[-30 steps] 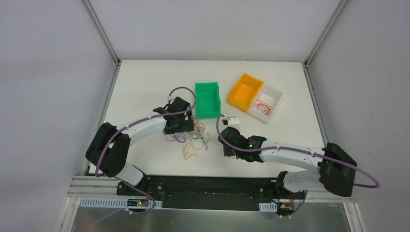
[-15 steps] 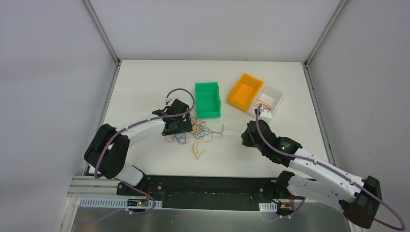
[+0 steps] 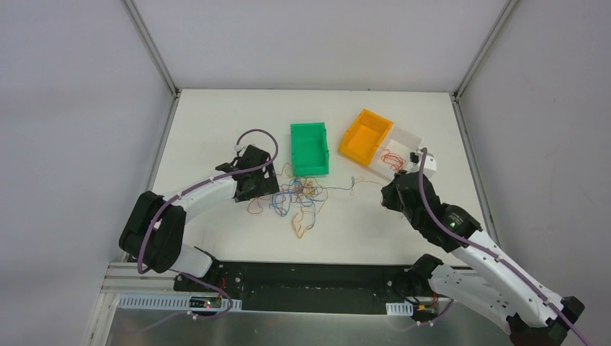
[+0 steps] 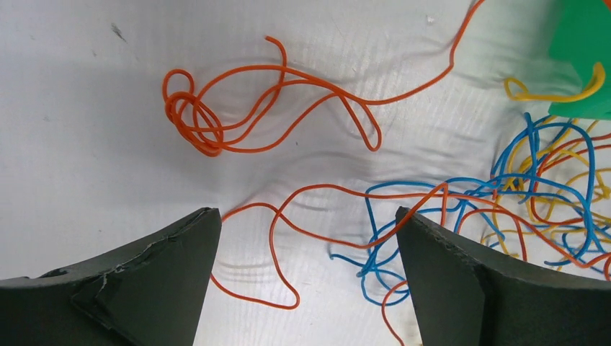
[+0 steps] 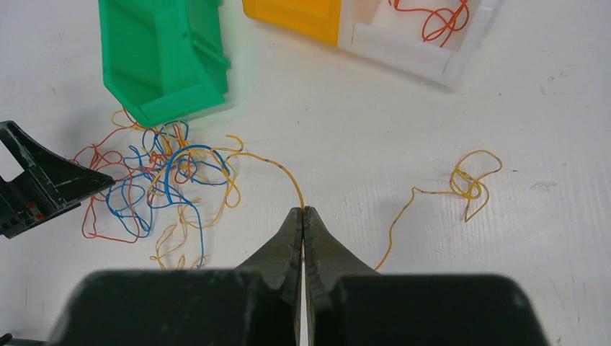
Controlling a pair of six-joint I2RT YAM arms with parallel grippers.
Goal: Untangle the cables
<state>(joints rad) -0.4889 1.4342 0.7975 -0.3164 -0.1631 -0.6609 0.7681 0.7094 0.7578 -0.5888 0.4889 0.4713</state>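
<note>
The cables (image 3: 299, 194) lie tangled on the white table just below the green bin: orange, red, blue and yellow strands. My left gripper (image 3: 265, 189) stands open at the tangle's left edge. In the left wrist view an orange cable (image 4: 191, 119) and blue loops (image 4: 403, 209) lie between and beyond its open gripper (image 4: 306, 210), the orange cable crossing the tip of the right-hand finger. My right gripper (image 5: 303, 210) is shut on a yellow cable (image 5: 284, 171) that runs back into the tangle (image 5: 166, 173). That cable's free end curls at the right (image 5: 468, 184). From above, the right gripper (image 3: 387, 193) sits to the right of the tangle.
A green bin (image 3: 310, 127) stands behind the tangle. To its right are an orange bin (image 3: 375, 115) and a white bin (image 3: 408, 135) holding red cables (image 3: 393, 160). The right arm crosses the table's right front part.
My right arm has swung right and away from the pile with the yellow cable in its jaws, stretching the tangle rightward. The left gripper has shifted slightly back and left, still open.
</note>
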